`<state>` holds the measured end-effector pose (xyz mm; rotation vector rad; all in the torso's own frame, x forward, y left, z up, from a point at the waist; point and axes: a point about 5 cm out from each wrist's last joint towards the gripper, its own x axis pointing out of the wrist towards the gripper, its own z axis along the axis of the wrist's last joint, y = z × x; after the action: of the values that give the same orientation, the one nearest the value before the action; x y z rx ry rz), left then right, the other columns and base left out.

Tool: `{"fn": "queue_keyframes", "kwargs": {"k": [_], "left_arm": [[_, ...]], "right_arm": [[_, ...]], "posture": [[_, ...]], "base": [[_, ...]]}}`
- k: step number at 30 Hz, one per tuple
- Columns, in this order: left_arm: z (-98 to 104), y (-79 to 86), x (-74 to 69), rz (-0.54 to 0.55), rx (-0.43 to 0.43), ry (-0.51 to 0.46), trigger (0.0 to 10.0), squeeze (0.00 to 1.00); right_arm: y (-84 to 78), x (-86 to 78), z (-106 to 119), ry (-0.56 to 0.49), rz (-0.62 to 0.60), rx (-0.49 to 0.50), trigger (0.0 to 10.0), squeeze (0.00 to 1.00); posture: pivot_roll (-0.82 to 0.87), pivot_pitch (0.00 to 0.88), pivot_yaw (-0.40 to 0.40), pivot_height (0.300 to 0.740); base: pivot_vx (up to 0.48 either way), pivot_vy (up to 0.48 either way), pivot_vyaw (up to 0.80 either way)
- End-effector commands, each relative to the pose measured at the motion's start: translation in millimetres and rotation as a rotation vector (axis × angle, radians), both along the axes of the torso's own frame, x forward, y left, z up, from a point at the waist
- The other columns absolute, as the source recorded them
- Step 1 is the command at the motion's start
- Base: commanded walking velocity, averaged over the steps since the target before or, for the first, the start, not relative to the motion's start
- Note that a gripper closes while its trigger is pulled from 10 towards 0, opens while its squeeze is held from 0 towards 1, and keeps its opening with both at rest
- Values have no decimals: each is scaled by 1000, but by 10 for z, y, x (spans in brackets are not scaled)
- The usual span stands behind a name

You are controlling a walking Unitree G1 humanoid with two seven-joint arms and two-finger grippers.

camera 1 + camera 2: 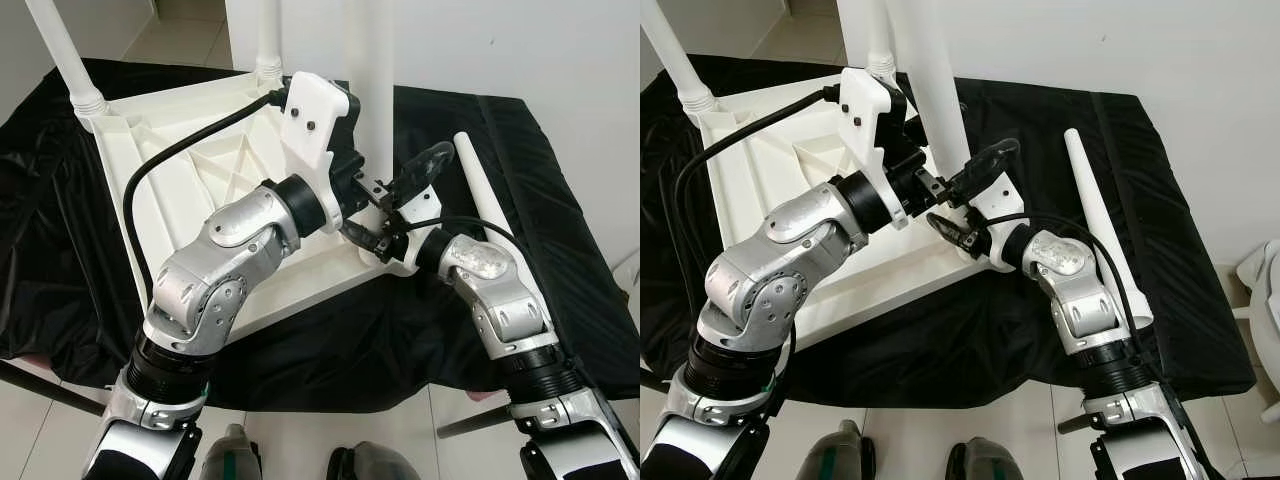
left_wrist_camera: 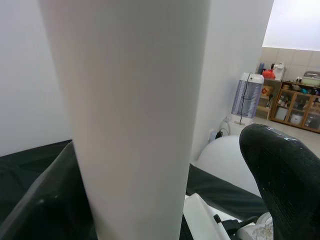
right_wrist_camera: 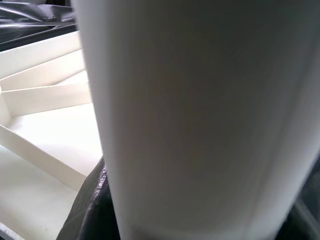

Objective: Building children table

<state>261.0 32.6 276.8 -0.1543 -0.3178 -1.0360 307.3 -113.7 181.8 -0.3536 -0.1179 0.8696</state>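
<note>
Left gripper (image 1: 932, 185) open and right gripper (image 1: 962, 205) closed around upright white plastic table leg (image 1: 930, 80), standing at corner of upturned white ribbed plastic tabletop (image 1: 190, 170), loose white tapered leg (image 1: 1102, 215) lying on black cloth (image 1: 1180, 280)

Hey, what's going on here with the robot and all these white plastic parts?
The robot is putting together a small white table. The tabletop lies upside down on a black cloth, with two legs already standing in its far corners. Both grippers are at a third upright leg at the near corner: the left gripper is open around it higher up and the right gripper closes around its lower part. A fourth leg lies loose on the cloth beside the right arm.
</note>
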Motion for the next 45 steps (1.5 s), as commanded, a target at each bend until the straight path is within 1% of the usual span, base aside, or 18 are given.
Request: {"fn": "queue_keyframes", "kwargs": {"k": [1, 10, 11, 12, 13, 14, 23, 29, 33, 34, 35, 36, 38, 39, 42, 43, 44, 45], "left_arm": [[14, -29, -11, -41, 4, 0, 10000, 0], [5, -60, -1, -71, 13, 3, 10000, 0], [3, -73, 1, -79, 14, 4, 8431, 0], [-1, -85, 2, -85, 17, 3, 2667, 0], [-1, -85, 2, -85, 17, 3, 2667, 0], [-17, -98, 10, -83, 35, -3, 0, 0], [-46, -114, 23, -86, 48, -1, 0, 0], [-23, -93, 44, -73, 40, -2, 0, 0], [-21, -93, 52, -66, 42, 1, 0, 0], [-15, -100, 64, -51, 56, -4, 10000, 0], [-15, -100, 64, -51, 56, -4, 10000, 0], [6, -99, 87, -29, 48, 2, 10000, 0], [6, -99, 87, -29, 48, 2, 10000, 0], [37, -83, 130, 14, 32, 8, 10000, 0], [65, -71, 163, 47, 20, 11, 10000, 0], [102, -54, 214, 104, 9, 12, 10000, 0], [102, -54, 214, 104, 9, 12, 10000, 0], [146, -42, 263, 160, 0, 5, 10000, 0]], "right_arm": [[22, -9, -18, -7, 13, -12, 10000, 0], [25, -28, -57, -13, 2, -21, 10000, 0], [17, -29, -62, -15, -7, -20, 10000, 0], [10, -34, -67, -16, -12, -19, 10000, 0], [10, -34, -67, -16, -12, -19, 10000, 0], [4, -36, -69, -20, -19, -18, 10000, 0], [-7, -46, -74, -30, -49, -3, 10000, 0], [-20, -5, -79, 8, -141, 90, 10000, 0], [-15, 0, -72, 9, -147, 103, 10000, 0], [-13, 11, -54, 5, -165, 127, 10000, 514], [-13, 11, -54, 5, -165, 127, 10000, 514], [-3, 17, -33, -11, -186, 146, 10000, 1000], [-3, 17, -33, -11, -186, 146, 10000, 1000], [10, 22, -21, -24, -212, 161, 10000, 1000], [20, 26, -9, -40, -232, 167, 10000, 1000], [46, 39, 5, -63, -269, 175, 10000, 1000], [46, 39, 5, -63, -269, 175, 10000, 1000], [86, 53, 14, -77, -303, 186, 10000, 1000]], "posture": [[42, 1, -35, 740], [19, 0, -12, 740], [14, 0, -9, 740], [8, 0, -4, 740], [8, 0, -4, 740], [2, 0, 0, 740], [-2, 0, 5, 740], [0, 0, 6, 740], [0, 0, 6, 740], [0, 0, 6, 740], [0, 0, 6, 740], [9, 0, 0, 740], [9, 0, 0, 740], [9, 0, 0, 740], [12, 0, -5, 740], [17, 0, -9, 740], [17, 0, -9, 740], [24, 0, -14, 740]], "base": [[0, 0, 0], [0, 0, 0], [0, 0, 0], [0, 0, 0], [0, 0, 0], [0, 0, 0], [0, 0, 0], [0, 0, 0], [0, 0, 0], [0, 0, 0], [0, 0, 0], [0, 0, 0], [0, 0, 0], [0, 0, 0], [0, 0, 0], [0, 0, 0], [0, 0, 0], [0, 0, 0]]}}
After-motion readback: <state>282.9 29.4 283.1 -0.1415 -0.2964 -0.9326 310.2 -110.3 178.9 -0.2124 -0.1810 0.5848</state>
